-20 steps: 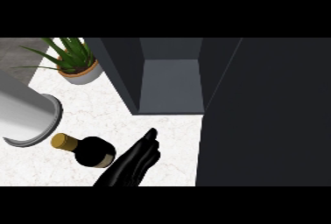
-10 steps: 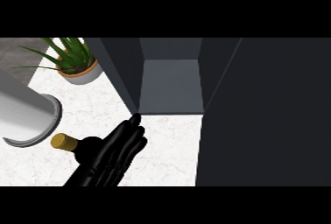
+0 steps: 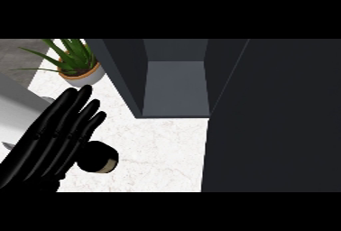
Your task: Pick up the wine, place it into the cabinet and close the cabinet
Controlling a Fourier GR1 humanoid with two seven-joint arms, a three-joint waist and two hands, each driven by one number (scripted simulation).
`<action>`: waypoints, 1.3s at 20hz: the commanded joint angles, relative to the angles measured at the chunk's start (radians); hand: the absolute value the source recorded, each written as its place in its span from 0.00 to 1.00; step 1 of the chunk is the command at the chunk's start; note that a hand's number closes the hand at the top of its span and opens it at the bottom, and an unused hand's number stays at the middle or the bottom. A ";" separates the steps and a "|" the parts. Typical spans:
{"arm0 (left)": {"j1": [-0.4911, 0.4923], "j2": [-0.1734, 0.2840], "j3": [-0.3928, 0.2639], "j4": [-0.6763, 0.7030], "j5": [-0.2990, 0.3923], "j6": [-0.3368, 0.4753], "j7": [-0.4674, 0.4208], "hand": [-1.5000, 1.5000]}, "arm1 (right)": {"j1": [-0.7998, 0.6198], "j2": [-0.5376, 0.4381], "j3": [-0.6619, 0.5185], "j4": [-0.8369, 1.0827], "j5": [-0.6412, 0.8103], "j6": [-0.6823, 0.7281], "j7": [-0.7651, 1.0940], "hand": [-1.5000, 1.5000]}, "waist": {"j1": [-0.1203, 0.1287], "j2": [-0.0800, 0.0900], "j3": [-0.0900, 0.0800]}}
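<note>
At eight o'clock, a black hand (image 3: 57, 137) is seen spread wide, fingers straight, holding nothing. Beneath it, toward eight o'clock, the wine (image 3: 99, 157) stands on the counter (image 3: 166, 149). The cabinet (image 3: 174, 85) stands open at twelve o'clock.

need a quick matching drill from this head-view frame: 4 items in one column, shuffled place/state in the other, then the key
Items:
1. hand
2. wine bottle
3. potted plant
4. cabinet

Descriptions:
A. upper left of the counter, green leaves in a tan pot
B. open, grey interior showing, upper middle
C. black, fingers straight, spread over the counter at left
D. dark, only its neck hidden, peeking out at the hand's right edge

Pairs: 1-C, 2-D, 3-A, 4-B
</note>
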 commanded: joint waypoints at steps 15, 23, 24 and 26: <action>0.173 0.117 0.409 0.068 0.351 -0.248 -0.153 0.00 | 0.026 -0.044 0.004 -0.263 -0.025 -0.036 0.144 0.00 | 0.000 -0.001 -0.002; 0.292 0.095 0.459 0.211 0.362 -0.375 -0.321 0.00 | 0.025 -0.035 0.050 -0.240 0.016 -0.056 0.135 0.00 | -0.005 0.000 0.000; 0.313 0.099 0.474 0.221 0.382 -0.397 -0.337 0.00 | -0.046 -0.028 0.016 -0.247 -0.007 -0.083 0.194 0.00 | 0.001 0.000 -0.001; 0.342 0.096 0.482 0.276 0.348 -0.432 -0.395 0.00 | -0.031 -0.045 0.000 -0.253 -0.027 -0.062 0.157 0.00 | -0.006 0.000 0.000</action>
